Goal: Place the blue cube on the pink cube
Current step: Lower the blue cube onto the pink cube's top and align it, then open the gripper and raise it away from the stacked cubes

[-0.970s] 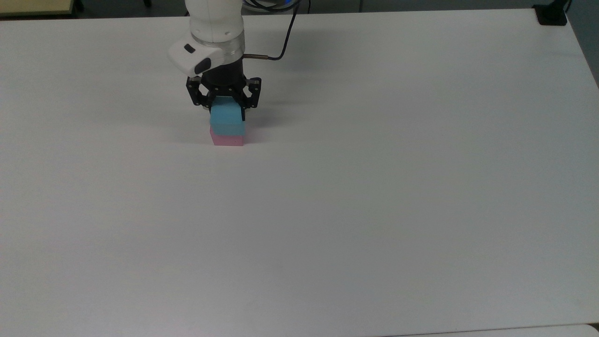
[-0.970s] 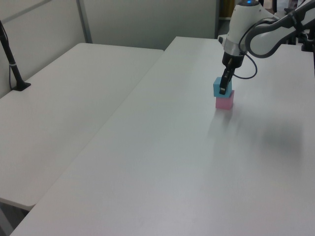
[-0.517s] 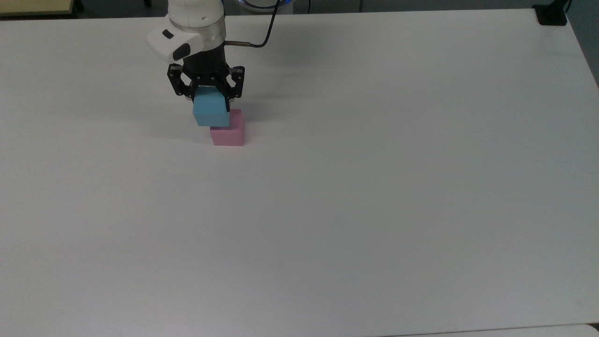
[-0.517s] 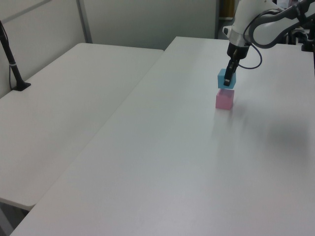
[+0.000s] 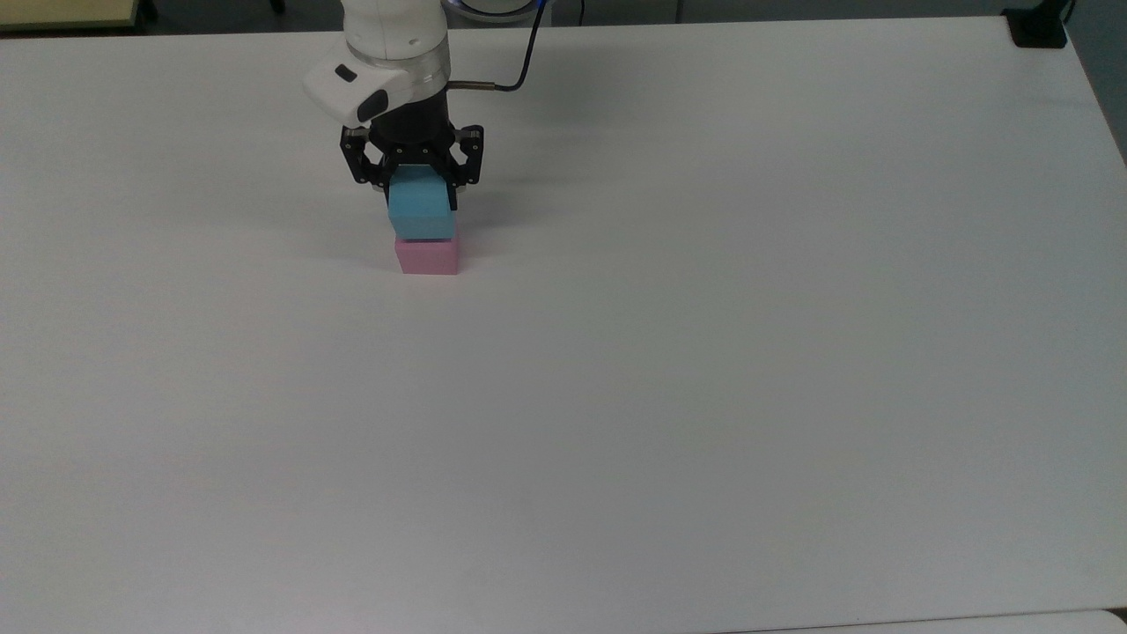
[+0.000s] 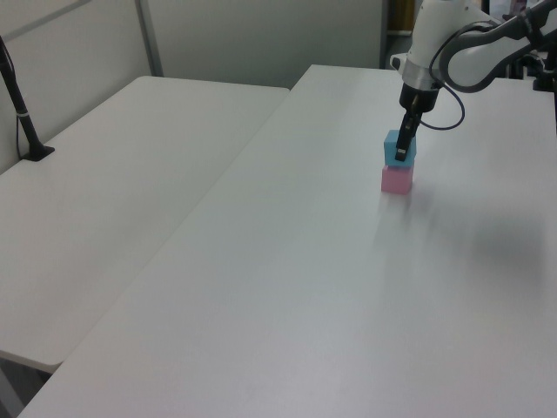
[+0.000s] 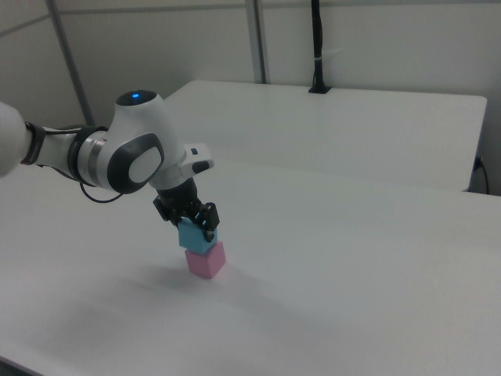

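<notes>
The pink cube (image 5: 427, 256) (image 6: 396, 180) (image 7: 207, 261) rests on the white table (image 5: 704, 352). Directly over it is the blue cube (image 5: 422, 209) (image 6: 398, 146) (image 7: 194, 235), in my gripper (image 5: 421, 189) (image 6: 401, 148) (image 7: 196, 225), whose black fingers are opening at its sides. In the right view the blue cube's underside lies at or just above the pink cube's top; whether they touch I cannot tell. The blue cube hides most of the pink cube's top face in the top view.
A second white table (image 6: 113, 165) adjoins along the left view's left, with a black post (image 6: 22, 113) standing on it. A black clamp (image 5: 1039, 26) is at the far right corner in the top view. A cable (image 5: 519, 75) trails from the wrist.
The gripper with the blue cube swung to the top view's left and up off the pink cube, then came back right and now has it centred over the pink cube.
</notes>
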Controlling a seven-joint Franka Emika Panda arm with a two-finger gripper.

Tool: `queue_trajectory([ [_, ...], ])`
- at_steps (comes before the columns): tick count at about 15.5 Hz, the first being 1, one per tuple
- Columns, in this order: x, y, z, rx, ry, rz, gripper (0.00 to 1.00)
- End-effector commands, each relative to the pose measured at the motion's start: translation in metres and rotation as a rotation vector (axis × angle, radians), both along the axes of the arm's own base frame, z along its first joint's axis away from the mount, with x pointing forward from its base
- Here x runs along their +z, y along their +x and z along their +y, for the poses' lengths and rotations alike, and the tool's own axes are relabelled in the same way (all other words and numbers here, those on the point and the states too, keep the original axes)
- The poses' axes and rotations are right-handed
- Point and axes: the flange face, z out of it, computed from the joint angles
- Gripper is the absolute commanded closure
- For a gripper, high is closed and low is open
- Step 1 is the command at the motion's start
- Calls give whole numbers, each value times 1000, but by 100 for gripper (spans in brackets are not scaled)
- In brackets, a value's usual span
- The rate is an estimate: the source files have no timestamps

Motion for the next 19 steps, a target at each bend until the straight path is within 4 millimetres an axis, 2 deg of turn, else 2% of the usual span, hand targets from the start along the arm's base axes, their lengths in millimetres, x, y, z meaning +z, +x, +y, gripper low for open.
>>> queue_trajectory([
  [1,-2,-6,1,-15,20,14,19],
  [2,-2,-6,1,-15,20,14,5],
  [3,-3,-5,1,-15,19,16,0],
  [6,-4,-7,9,-6,21,39,0],
  [7,6,-6,11,-2,22,62,0],
  [8,23,-3,16,-8,26,114,0],
  [10,75,-1,27,-31,25,216,0],
  [13,143,-12,48,-40,24,248,0],
  [14,157,-18,52,-30,24,240,0],
  [16,172,-28,65,-5,-6,230,0],
  [17,179,-27,53,-45,-8,218,0],
  [19,192,-23,41,-83,-8,212,0],
])
